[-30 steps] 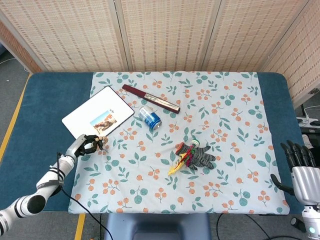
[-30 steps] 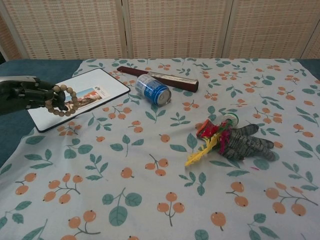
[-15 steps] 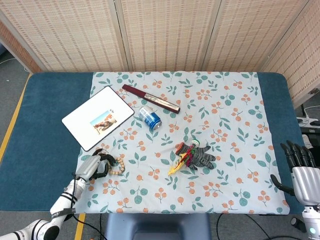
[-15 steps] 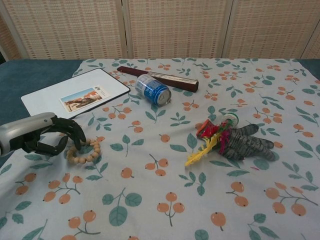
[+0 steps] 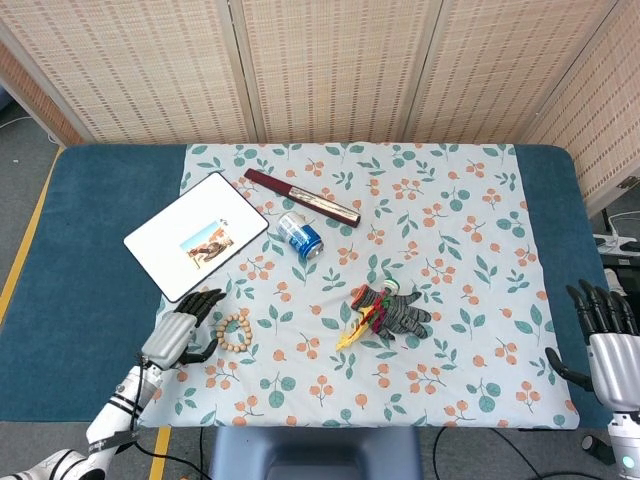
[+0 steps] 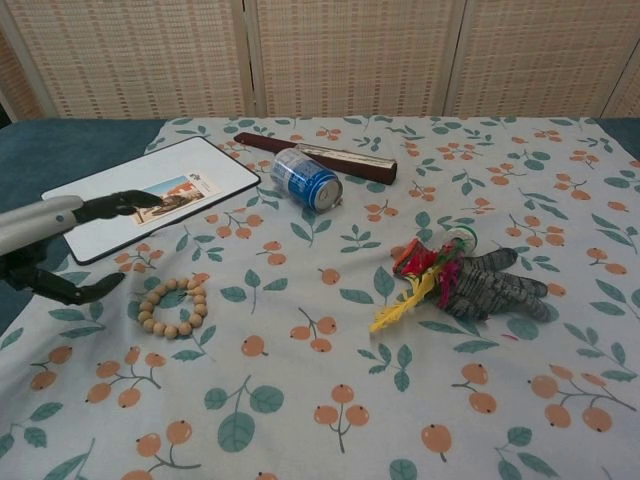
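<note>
A wooden bead bracelet (image 5: 234, 329) (image 6: 172, 307) lies flat on the floral cloth (image 5: 450, 250), free of any hand. My left hand (image 5: 182, 333) (image 6: 62, 245) hovers just left of it with fingers spread and nothing in them. At the table's right edge my right hand (image 5: 604, 335) is held level, fingers pointing forward, apart and empty; the chest view does not show it.
A white tablet (image 5: 196, 236) (image 6: 150, 196) lies behind the left hand. A blue can (image 5: 300, 235) (image 6: 306, 179) lies on its side near a dark red folded fan (image 5: 303, 197) (image 6: 316, 157). A grey glove with coloured feathers (image 5: 391, 312) (image 6: 470, 283) lies mid-cloth.
My left hand carried the bracelet from beside the tablet toward the front, set it on the cloth, let go and drew back to the left with fingers spread.
</note>
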Controlling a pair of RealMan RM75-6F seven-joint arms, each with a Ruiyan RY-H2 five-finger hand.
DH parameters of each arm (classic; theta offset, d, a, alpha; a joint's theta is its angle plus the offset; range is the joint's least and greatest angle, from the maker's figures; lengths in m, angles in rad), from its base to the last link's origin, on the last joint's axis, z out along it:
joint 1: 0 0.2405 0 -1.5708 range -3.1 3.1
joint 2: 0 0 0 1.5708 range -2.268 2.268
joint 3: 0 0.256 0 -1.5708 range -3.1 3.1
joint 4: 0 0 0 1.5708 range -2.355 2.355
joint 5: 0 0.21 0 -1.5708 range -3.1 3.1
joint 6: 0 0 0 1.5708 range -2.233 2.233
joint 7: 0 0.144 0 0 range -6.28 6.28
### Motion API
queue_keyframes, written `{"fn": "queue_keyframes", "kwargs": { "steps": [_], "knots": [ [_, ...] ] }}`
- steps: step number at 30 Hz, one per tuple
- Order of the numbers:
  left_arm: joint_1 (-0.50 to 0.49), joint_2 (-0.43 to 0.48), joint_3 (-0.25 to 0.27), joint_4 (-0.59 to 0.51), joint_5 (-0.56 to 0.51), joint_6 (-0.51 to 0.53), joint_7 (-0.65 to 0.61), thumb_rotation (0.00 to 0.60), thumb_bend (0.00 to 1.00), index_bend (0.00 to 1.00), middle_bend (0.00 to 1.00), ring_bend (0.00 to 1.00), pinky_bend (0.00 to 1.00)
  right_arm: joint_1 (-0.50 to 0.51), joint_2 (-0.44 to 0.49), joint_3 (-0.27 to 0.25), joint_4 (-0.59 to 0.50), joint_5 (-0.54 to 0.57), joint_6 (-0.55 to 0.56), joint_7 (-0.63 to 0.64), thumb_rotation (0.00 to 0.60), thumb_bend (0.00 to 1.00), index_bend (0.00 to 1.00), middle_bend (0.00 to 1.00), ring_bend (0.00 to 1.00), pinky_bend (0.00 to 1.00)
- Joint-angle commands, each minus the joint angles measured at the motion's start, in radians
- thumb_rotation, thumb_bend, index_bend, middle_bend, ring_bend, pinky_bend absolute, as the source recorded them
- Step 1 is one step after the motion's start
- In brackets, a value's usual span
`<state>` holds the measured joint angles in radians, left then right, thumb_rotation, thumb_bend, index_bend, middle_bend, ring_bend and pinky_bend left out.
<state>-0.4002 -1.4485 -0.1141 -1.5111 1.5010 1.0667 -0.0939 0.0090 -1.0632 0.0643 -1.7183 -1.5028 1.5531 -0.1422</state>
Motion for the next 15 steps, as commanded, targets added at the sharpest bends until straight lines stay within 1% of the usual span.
{"fn": "queue_keyframes", "kwargs": {
  "steps": [1,2,4,5,7,8,9,11,15],
  "knots": [
    [0.090,0.118,0.032,-0.059,0.093,0.200,0.086,0.600,0.47,0.00,0.00,0.00,0.00,0.000,-0.009,0.004,0.007,0.009,0.001,-0.023,0.513,0.20,0.00,0.00,0.00,0.00],
    [0.125,0.147,0.051,-0.065,0.120,0.265,0.099,0.600,0.47,0.00,0.00,0.00,0.00,0.001,-0.014,0.005,0.008,0.013,-0.001,-0.035,0.514,0.20,0.00,0.00,0.00,0.00],
    [0.187,0.176,0.082,-0.061,0.162,0.374,0.115,0.600,0.47,0.00,0.00,0.00,0.00,0.001,-0.020,0.005,0.007,0.019,-0.003,-0.056,0.513,0.20,0.00,0.00,0.00,0.00],
    [0.231,0.179,0.097,-0.043,0.186,0.453,0.127,0.600,0.47,0.00,0.00,0.00,0.00,0.001,-0.023,0.005,0.004,0.026,-0.005,-0.074,0.512,0.20,0.00,0.00,0.00,0.00],
    [0.284,0.165,0.107,-0.003,0.203,0.549,0.158,0.600,0.47,0.00,0.00,0.00,0.00,0.000,-0.029,0.006,-0.002,0.039,-0.008,-0.103,0.512,0.20,0.00,0.00,0.00,0.00],
    [0.298,0.173,0.119,0.015,0.215,0.560,0.211,0.600,0.47,0.00,0.00,0.00,0.00,0.001,-0.032,0.005,-0.010,0.046,-0.013,-0.121,0.512,0.20,0.00,0.00,0.00,0.00],
    [0.303,0.186,0.123,0.007,0.212,0.557,0.236,0.600,0.47,0.00,0.00,0.00,0.00,0.001,-0.033,0.002,-0.015,0.050,-0.019,-0.132,0.512,0.20,0.00,0.00,0.00,0.00],
    [0.307,0.201,0.120,-0.022,0.187,0.543,0.250,0.600,0.47,0.00,0.00,0.00,0.00,0.002,-0.030,-0.003,-0.034,0.067,-0.037,-0.157,0.512,0.20,0.00,0.00,0.00,0.00],
    [0.301,0.235,0.117,-0.060,0.119,0.477,0.257,0.600,0.47,0.00,0.00,0.00,0.00,0.006,-0.028,-0.006,-0.049,0.072,-0.046,-0.177,0.512,0.20,0.00,0.00,0.00,0.00]
  ]
}}
